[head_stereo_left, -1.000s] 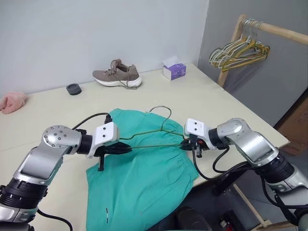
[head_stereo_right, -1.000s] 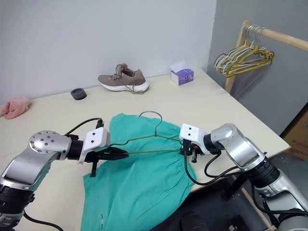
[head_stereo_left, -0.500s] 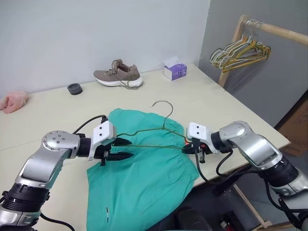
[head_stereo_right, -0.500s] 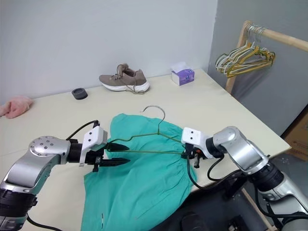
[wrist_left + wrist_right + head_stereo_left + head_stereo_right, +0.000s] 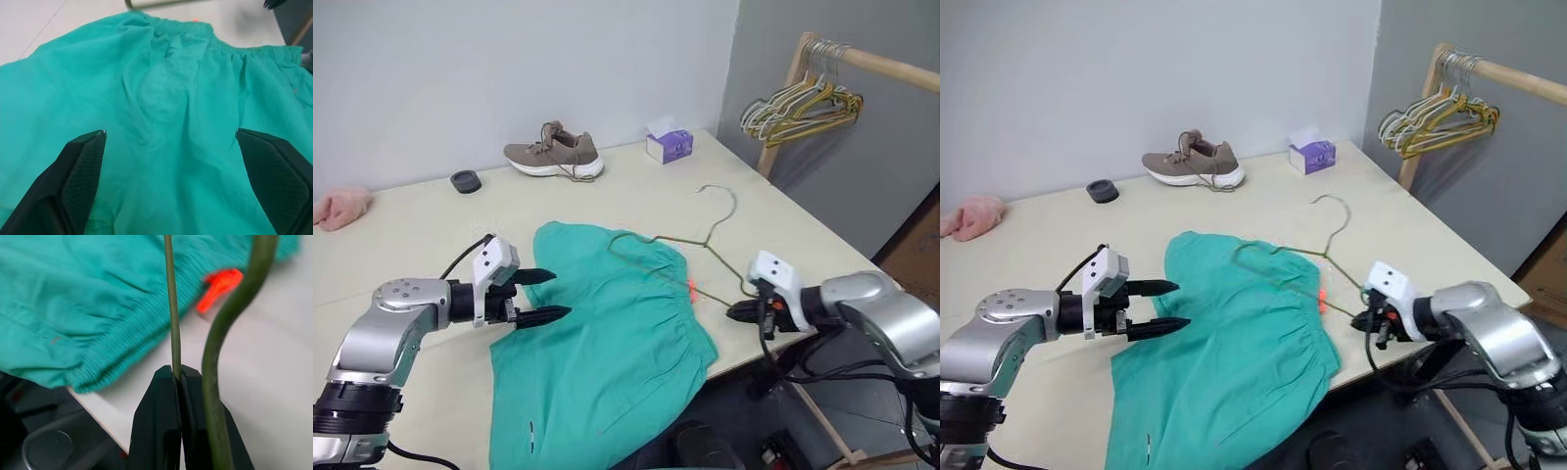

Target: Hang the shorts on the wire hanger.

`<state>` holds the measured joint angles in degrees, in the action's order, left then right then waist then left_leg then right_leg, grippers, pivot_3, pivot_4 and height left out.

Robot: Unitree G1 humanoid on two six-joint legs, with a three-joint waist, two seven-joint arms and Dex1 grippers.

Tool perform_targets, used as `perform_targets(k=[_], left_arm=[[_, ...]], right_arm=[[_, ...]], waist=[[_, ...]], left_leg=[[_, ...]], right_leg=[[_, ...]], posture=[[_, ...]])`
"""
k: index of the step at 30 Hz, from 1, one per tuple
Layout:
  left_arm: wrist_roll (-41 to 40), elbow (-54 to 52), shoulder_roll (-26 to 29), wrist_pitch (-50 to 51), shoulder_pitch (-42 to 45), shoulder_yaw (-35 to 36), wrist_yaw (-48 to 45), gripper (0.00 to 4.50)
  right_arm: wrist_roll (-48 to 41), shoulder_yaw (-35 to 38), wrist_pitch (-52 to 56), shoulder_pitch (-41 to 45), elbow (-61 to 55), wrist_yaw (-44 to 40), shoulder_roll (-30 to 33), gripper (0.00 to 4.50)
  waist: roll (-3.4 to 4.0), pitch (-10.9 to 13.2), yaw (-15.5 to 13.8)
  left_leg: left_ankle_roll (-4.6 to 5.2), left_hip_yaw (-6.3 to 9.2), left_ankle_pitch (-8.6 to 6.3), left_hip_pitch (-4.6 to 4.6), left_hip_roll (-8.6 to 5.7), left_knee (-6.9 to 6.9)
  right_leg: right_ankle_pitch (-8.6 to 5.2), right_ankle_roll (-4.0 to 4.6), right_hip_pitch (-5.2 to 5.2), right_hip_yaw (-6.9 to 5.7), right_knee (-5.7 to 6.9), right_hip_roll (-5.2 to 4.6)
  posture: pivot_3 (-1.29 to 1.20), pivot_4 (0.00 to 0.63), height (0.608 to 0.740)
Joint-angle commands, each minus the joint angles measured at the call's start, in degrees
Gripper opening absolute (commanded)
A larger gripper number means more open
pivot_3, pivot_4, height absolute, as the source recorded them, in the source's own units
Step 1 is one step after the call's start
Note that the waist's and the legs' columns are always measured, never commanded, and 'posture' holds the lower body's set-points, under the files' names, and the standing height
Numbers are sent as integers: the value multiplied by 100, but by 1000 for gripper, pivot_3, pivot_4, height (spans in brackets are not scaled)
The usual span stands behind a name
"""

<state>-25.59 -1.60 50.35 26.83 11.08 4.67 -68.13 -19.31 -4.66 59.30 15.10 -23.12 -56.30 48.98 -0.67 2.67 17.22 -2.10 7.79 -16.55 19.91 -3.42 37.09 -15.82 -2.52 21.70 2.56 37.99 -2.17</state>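
Lying flat across the lower middle of the frame, the shorts (image 5: 602, 333) spread over a pale table (image 5: 421, 220), elastic waistband toward the right with a small orange tag at its edge. At lower right, the right gripper (image 5: 744, 313) has its fingers pressed together on one end of the wire hanger (image 5: 690, 257), pinching a thin strand of the wire (the right wrist view shows this clearly). From there the hanger slants up and left, its far end resting on the waistband and its hook toward the upper right. At left, the left gripper (image 5: 540, 296) hovers just beside the cloth's left edge, fingers spread wide and holding nothing.

Judging by this, the threading step has not begun. Next, the open gripper likely needs to pinch the fabric so the hanger can be worked into the shorts.
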Motion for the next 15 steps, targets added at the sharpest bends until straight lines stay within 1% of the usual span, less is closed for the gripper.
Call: perform_targets(k=[1, 5, 9, 11, 15], left_arm=[[26, -96, -66, -101, 71, -11, 39, 4476], [178, -81, -211, -376, 224, -100, 96, 4476], [330, -101, -225, -616, 291, -195, 67, 4476], [386, -136, -233, -685, 302, -237, 83, 4476], [399, -271, -243, -690, 265, -261, 104, 4476]], right_arm=[[-312, 785, 395, -416, -296, 255, 63, 0], [-453, 1250, 760, -1092, -233, 458, 156, 0], [-684, 1265, 977, -1614, -406, 351, 441, 0], [-880, 1269, 1144, -1720, -501, 295, 542, 0], [-1126, 1105, 1081, -1710, -666, 171, 769, 0]], waist=[[-1, -2, 3], [-1, -5, 18], [2, -8, 54], [3, -9, 61], [4, -9, 72]], left_leg=[[0, 1, 0, 1, 0, 0], [0, -3, 0, -1, 1, 2], [0, -8, 0, -5, 2, 6], [0, -11, 0, -6, 2, 8], [1, -15, 0, -13, 3, 14]], right_leg=[[0, 0, 0, 0, 0, 0], [0, 0, -3, 0, 1, 0], [1, -2, -6, 1, 3, 1], [1, -3, -6, 1, 5, 2], [6, -11, -18, 0, 3, 2]], posture=[[-385, 0, 740], [-385, 0, 740], [-390, 0, 740], [-383, 0, 740], [-373, 0, 740]])
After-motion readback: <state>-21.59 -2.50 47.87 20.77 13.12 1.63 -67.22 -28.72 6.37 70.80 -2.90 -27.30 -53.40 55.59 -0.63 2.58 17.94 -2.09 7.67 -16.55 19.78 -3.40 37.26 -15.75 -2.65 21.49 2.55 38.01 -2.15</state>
